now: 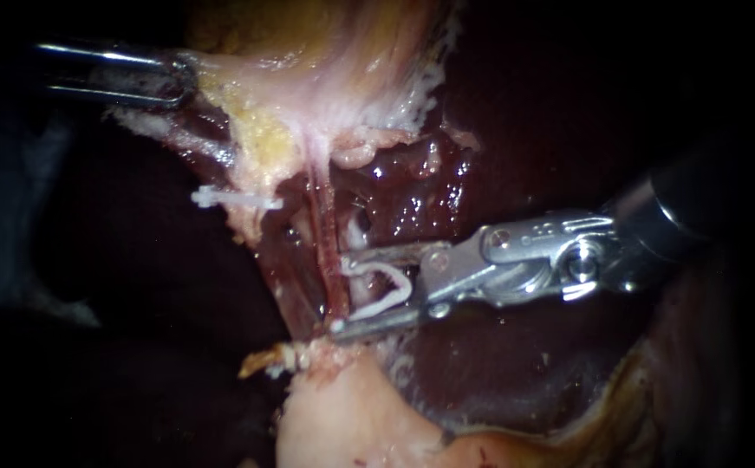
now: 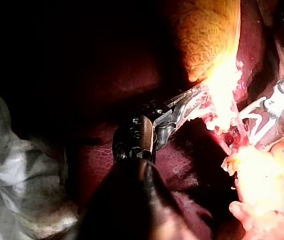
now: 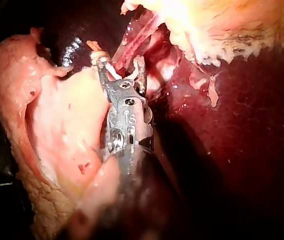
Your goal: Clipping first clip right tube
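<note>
Jaws of right instrument (image 1: pixel 340 295) spread wide, holding white clip (image 1: pixel 386 290), tips straddling reddish tube (image 1: pixel 329 247) below gallbladder (image 1: pixel 308 69), left instrument (image 1: pixel 182 80) jaws clamped on gallbladder edge, second clip (image 1: pixel 237 199) left of tube.

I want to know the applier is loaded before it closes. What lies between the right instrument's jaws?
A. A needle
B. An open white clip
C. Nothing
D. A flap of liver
B: an open white clip lies between the jaws of the right instrument, one arm along each jaw, with its mouth at the tube.
</note>
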Controlling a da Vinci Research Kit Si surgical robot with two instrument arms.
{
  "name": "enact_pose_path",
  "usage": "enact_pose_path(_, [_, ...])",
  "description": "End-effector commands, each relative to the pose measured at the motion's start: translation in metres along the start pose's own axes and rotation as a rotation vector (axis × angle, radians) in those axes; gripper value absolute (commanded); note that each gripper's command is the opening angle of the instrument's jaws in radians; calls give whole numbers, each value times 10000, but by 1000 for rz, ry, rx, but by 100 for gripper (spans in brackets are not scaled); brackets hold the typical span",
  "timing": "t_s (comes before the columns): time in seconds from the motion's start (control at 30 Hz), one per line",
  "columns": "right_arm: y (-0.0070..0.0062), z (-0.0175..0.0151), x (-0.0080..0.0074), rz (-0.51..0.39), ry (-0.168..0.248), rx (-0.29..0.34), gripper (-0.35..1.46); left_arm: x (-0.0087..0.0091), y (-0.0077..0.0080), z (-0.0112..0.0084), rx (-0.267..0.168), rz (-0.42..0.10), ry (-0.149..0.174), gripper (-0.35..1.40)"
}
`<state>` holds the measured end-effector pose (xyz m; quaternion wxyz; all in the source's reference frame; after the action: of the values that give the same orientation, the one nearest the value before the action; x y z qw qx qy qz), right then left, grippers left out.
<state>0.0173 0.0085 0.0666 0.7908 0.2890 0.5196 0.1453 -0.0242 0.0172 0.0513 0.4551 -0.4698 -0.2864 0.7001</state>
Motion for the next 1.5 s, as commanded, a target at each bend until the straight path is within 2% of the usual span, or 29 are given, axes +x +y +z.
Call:
enact_pose_path(0.03, [1, 3, 0, 7, 9, 5, 50, 0, 0, 0, -2, 0, -1, -35])
enact_pose_path(0.27, [5, 18, -3, 48, 47, 70, 49, 0, 0, 1, -1, 0, -1, -35])
enact_pose_path(0.6, [4, 24, -7, 90, 78, 137, 46, 0, 0, 1, -1, 0, 0, -35])
enact_pose_path(0.87, [5, 27, -12, 102, 78, 143, 46, 0, -1, 1, 0, 0, 0, -35])
enact_pose_path(1.1, [-1, 34, -21, 116, 66, 199, 45, -1, -1, 2, 0, 0, 0, -35])
enact_pose_path(1.23, [-2, 33, -18, 125, 92, 215, 45, -1, -1, 2, 0, 0, 0, -35])
enact_pose_path(1.5, [-14, 25, 0, 140, 136, 237, 45, -1, -1, 2, 0, 0, 0, -35])
